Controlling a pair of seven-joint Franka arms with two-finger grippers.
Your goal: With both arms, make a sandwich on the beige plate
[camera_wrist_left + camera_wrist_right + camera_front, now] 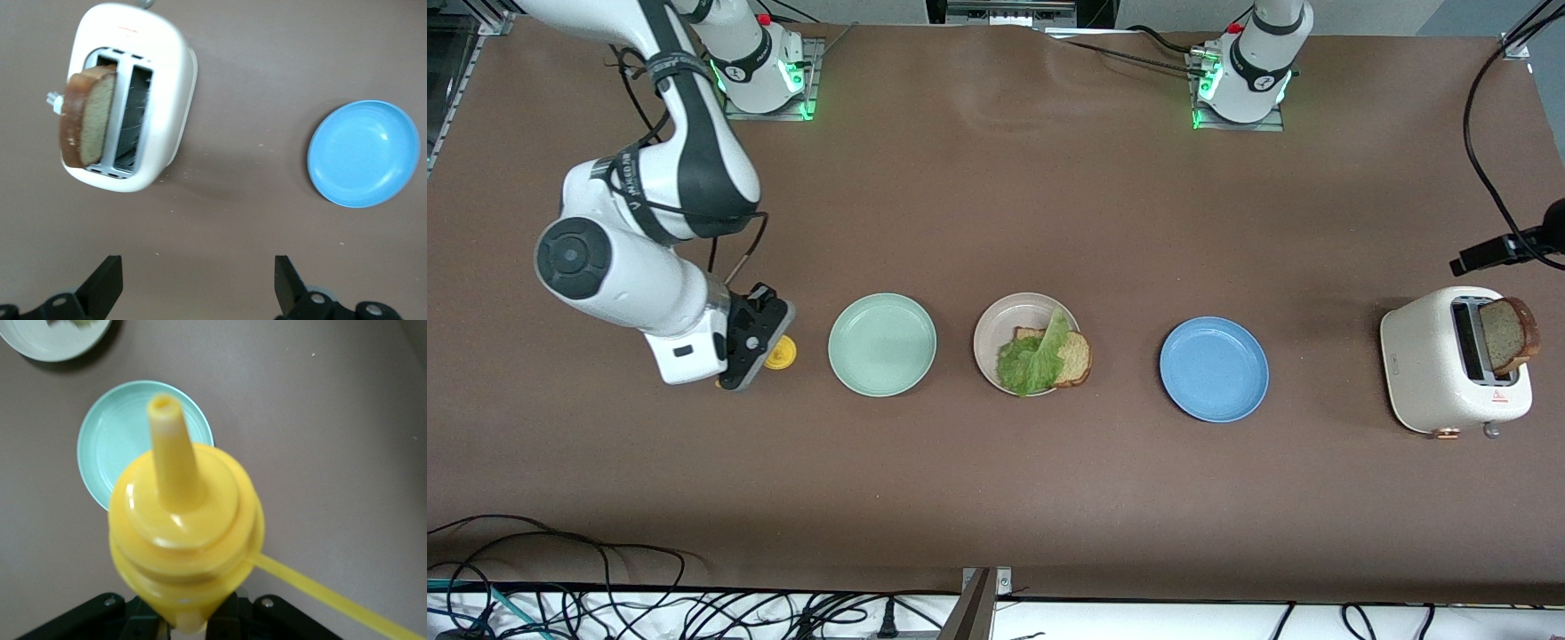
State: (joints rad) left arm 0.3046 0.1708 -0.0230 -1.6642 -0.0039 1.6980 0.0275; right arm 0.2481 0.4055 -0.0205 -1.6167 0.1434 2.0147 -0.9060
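While the round beige plate (996, 322) in the middle of the brown table carries one slice of brown wholegrain bread (1074, 357) under a ruffled green lettuce leaf (1033, 360), the sandwich lacks its top slice, which stands in a slot of the cream toaster (1440, 373) as a second brown slice (1509, 333) at the left arm's end. The right gripper (758, 348), at the right arm's end beside the mint green plate (882, 344), is clamped on a yellow squeeze bottle (183, 533), probably fetched to sauce the lettuce. Only the right wrist view shows its open nozzle and loose strap; the front view gives merely a yellow cap. The left gripper (193, 283), seen at the right edge from the front, hangs wide open and empty above bare table between the toaster and the blue plate (365, 153), seemingly bound for the toast.
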